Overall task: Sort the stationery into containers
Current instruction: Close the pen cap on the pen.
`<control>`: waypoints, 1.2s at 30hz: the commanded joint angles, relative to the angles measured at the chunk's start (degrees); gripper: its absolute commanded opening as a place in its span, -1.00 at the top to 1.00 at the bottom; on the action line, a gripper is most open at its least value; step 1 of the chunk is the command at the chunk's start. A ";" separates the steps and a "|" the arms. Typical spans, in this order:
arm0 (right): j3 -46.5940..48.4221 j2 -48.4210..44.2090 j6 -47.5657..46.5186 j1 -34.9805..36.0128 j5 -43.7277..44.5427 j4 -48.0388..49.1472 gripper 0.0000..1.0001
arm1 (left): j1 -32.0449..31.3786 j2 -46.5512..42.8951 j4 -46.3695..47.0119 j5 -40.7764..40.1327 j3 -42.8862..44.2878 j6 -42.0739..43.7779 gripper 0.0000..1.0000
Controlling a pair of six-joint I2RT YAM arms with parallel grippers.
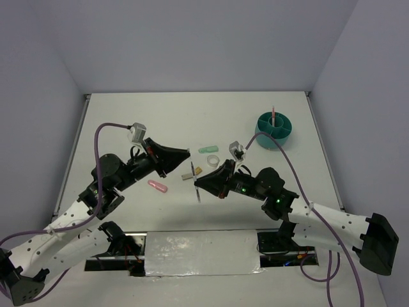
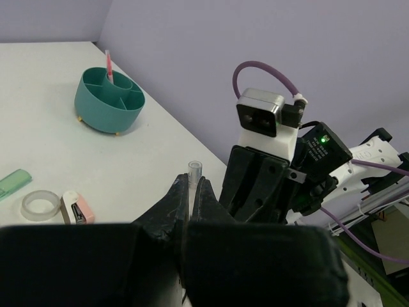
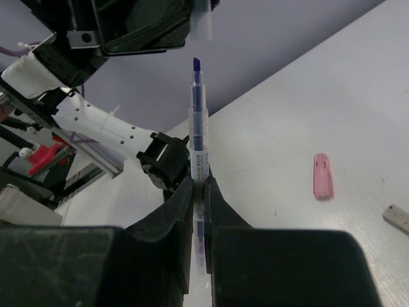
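Partly done: only the thin pink pen (image 1: 273,115) stands in the teal organiser (image 1: 264,138) at upper right, while at centre frame the right tool (image 1: 199,184) is clamped on the slim blue pen (image 3: 199,147), the left tool (image 1: 186,154) pinches a clear cap (image 2: 194,170), and the tape ring (image 1: 214,161), mint-green capsule (image 1: 208,149) and pink capsule (image 1: 157,186) lie unsorted on the tabletop (image 1: 128,121).

Organiser cup (image 1: 275,131): far right of the desk (image 1: 128,121); a thin pen (image 1: 273,115) stands in its centre compartment.
Far capsule (image 1: 208,149): mid-desk, left of the cup; tape ring (image 1: 213,161) just near of it.
Near capsule (image 1: 157,186): left of the ring, nearer.
Hands: left hand (image 1: 189,156) and right hand (image 1: 197,185) meet between near capsule and ring; cap (image 2: 194,169) in the left, slim pen (image 3: 198,141) in the right.
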 commanded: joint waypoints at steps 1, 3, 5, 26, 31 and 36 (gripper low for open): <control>0.57 -2.14 -1.40 0.89 -0.89 2.89 1.00 | 0.21 -1.17 5.21 -0.41 0.07 1.20 1.00; 0.48 -1.97 -1.66 0.90 -0.62 2.89 1.00 | 0.21 -1.00 6.00 -0.23 -0.10 0.85 1.00; 0.74 -1.70 -2.19 0.90 -0.36 2.27 1.00 | 0.21 -0.47 6.79 0.38 -0.10 0.41 1.00; 2.32 -2.50 -3.60 0.90 0.87 0.78 1.00 | 0.21 1.11 8.73 3.28 -1.33 -1.17 1.00; 2.67 -2.67 -3.77 0.72 1.66 0.34 1.00 | 0.21 0.76 9.17 3.81 -1.77 -1.52 1.00; 3.20 -2.85 -4.13 0.90 2.01 -0.36 1.00 | 0.21 0.59 8.82 3.81 -2.12 -1.26 1.00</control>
